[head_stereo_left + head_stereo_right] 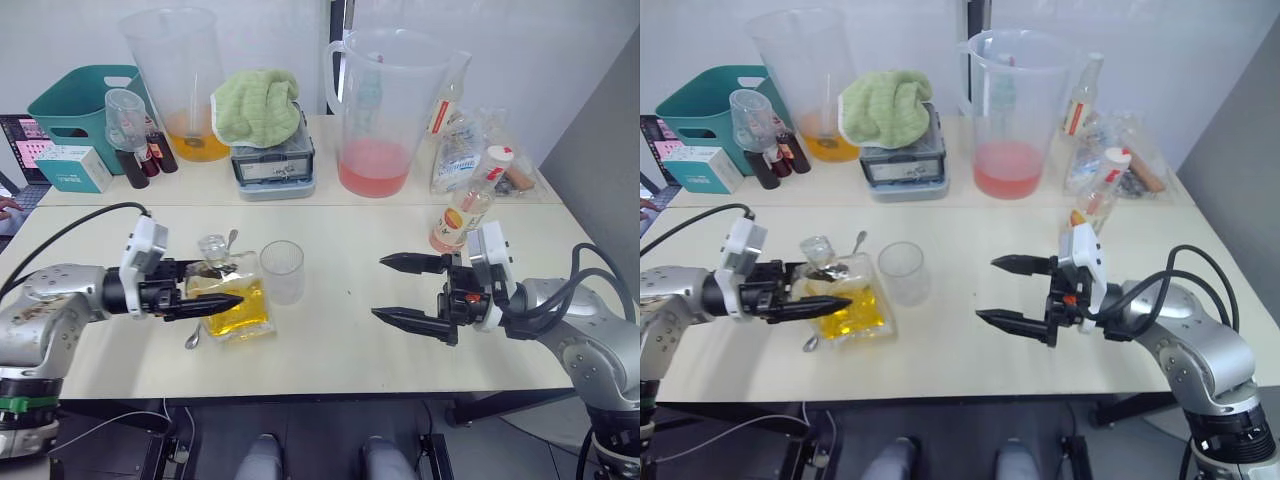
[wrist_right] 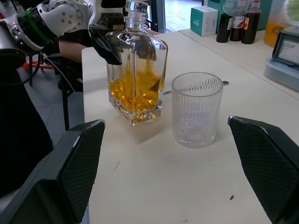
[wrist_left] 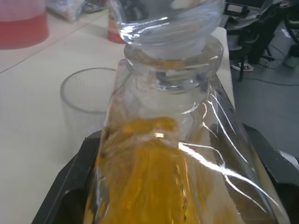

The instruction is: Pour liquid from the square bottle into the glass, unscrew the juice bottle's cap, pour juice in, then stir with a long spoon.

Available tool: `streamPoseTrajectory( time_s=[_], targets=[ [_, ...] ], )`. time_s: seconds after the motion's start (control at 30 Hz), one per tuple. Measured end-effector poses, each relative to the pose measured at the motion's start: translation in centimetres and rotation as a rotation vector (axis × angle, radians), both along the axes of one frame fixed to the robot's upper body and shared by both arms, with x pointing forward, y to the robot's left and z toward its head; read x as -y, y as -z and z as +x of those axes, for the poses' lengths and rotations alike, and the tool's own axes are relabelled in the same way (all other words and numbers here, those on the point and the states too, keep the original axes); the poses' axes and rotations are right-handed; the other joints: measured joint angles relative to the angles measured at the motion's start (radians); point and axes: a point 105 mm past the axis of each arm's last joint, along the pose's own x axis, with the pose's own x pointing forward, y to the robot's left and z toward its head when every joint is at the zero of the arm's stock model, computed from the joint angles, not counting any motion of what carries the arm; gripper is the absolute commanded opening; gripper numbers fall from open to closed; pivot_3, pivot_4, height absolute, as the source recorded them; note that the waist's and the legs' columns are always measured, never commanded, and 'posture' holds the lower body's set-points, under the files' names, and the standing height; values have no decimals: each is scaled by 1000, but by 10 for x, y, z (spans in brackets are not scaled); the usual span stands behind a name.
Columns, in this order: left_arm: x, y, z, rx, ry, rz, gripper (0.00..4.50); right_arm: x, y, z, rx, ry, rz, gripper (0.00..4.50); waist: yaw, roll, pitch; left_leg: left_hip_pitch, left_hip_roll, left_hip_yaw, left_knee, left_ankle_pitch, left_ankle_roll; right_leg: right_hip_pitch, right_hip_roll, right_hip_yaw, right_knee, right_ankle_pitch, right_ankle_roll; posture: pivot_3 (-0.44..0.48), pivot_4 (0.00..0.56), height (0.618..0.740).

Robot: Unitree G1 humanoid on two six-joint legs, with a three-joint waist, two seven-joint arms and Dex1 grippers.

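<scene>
The left gripper [image 1: 218,287] is clamped on the square bottle [image 1: 232,300], held in the air beside the glass [image 1: 282,271]. The right gripper [image 1: 408,292] has its 2 fingers wide apart above the counter [image 1: 330,340].

Green towel [image 1: 257,105] atop grey scale [image 1: 272,160]

Square bottle held above the table and glass on it, seen between wide-spread fingers

The right gripper [image 2: 180,172] stands wide apart. Beyond it the square bottle [image 2: 136,79], holding yellow-orange liquid, is held up off the table [image 2: 154,186], the left gripper [image 2: 114,44] closed around it. The ribbed glass [image 2: 196,108] stands just beside the bottle.
</scene>
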Motion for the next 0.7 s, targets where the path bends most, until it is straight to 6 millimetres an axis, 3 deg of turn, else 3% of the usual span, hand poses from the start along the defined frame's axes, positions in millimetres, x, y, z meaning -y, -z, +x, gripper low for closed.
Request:
streamPoseTrajectory(
  time_s=[0.27,0.63,0.7],
  targets=[
    [33,27,-6,77,112,59,2810,0,-1,2,1,12,-3,4500,5,0,0,0,0,0,0,0,0,0,1,0,0,0,0,0,150,740],
    [37,35,-6,163,151,114,2810,-1,-2,2,-2,28,-3,4500,13,0,0,1,0,0,1,0,0,1,1,0,0,0,0,0,150,740],
    [36,36,-5,156,145,103,3851,-1,-1,3,-10,33,-5,4500,13,0,0,2,0,0,1,0,0,2,1,0,0,0,0,0,150,740]
  ],
)
